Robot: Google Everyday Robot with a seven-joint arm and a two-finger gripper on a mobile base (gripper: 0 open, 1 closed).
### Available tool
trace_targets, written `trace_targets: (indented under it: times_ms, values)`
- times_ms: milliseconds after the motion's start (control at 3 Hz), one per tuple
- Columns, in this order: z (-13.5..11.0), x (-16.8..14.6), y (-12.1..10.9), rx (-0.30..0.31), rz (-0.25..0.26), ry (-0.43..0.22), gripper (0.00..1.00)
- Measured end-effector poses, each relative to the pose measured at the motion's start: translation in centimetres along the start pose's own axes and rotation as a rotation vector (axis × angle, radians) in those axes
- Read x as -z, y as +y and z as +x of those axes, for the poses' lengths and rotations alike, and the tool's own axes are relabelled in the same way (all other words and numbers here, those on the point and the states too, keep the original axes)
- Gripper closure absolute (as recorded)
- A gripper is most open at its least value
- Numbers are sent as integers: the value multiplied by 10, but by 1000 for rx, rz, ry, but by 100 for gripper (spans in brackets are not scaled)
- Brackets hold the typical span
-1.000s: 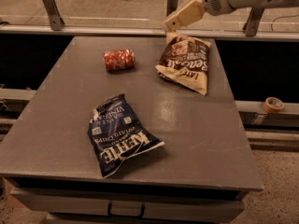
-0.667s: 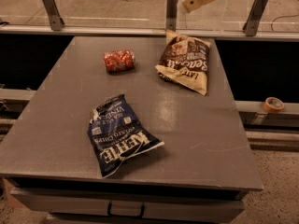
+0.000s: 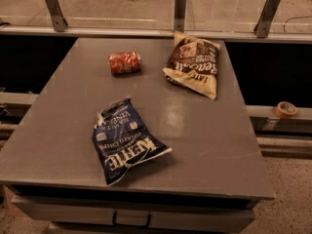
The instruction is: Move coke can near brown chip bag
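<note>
Hand: out of shot, nowhere over the desk (image 3: 209,130), so I can't tell its state. Coke can (image 3: 125,62) lies on its side on the far part of the grey desk, left of centre as seen from the front. Brown chip bag (image 3: 193,65) lies flat at the far right, near the can but not touching, with a strip of bare desk between them. Dark blue Kettle chip bag (image 3: 126,140) sits crumpled toward the near edge, well apart from both. Tape roll (image 3: 286,109) rests on a ledge off the desk's right side, lower down. Drawer handle (image 3: 131,220) shows under the front edge.
</note>
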State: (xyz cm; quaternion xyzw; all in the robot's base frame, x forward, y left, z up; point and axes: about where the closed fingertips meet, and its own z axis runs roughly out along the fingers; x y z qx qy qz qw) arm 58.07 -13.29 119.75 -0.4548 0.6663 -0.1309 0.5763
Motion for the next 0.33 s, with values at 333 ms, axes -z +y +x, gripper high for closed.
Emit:
trace_targets:
  times_ms: [333]
  values:
    - [1, -1, 1, -3, -3, -1, 0]
